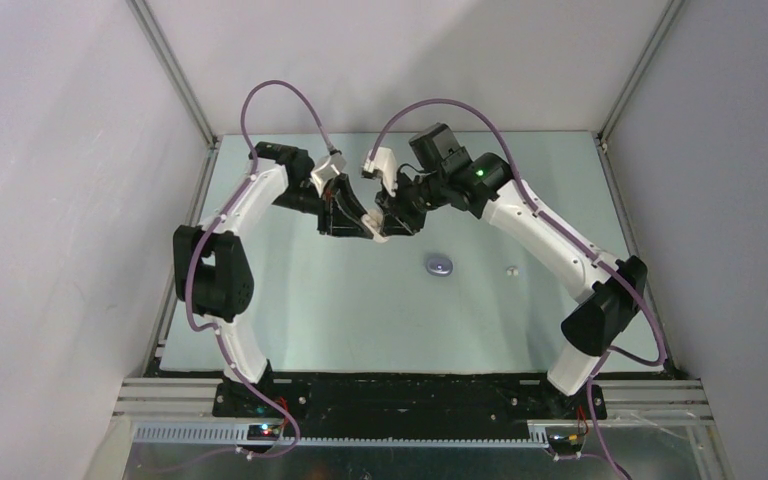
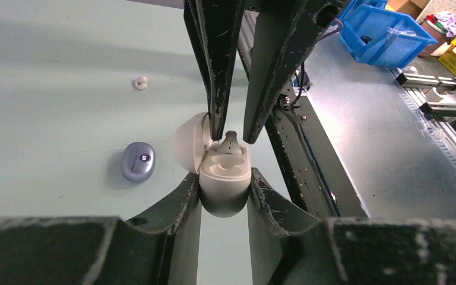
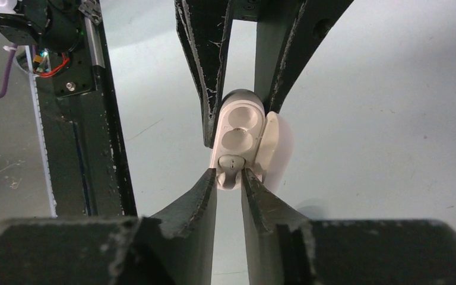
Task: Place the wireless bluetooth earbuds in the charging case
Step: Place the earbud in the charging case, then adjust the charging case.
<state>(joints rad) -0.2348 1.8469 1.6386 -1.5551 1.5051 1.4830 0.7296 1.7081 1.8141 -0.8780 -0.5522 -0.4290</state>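
Note:
My left gripper [image 2: 224, 181] is shut on the white charging case [image 2: 225, 178], held off the table with its lid [image 2: 189, 142] swung open to the left. A white earbud [image 3: 231, 163] sits at the case's far socket, stem pointing up. My right gripper [image 3: 230, 173] straddles it, the jaws standing narrowly open on either side of the bud. In the left wrist view the earbud [image 2: 230, 142] shows between the right arm's fingers [image 2: 219, 89]. From above, both grippers meet at the case [image 1: 380, 235] at mid-back of the table. The other socket [image 3: 239, 116] looks empty.
A closed purple case [image 1: 440, 266] lies on the table in front of the grippers, also seen as the purple case [image 2: 138, 161]. A loose white earbud [image 1: 512, 270] lies to its right. Blue bins [image 2: 380, 32] stand beyond the table's rail.

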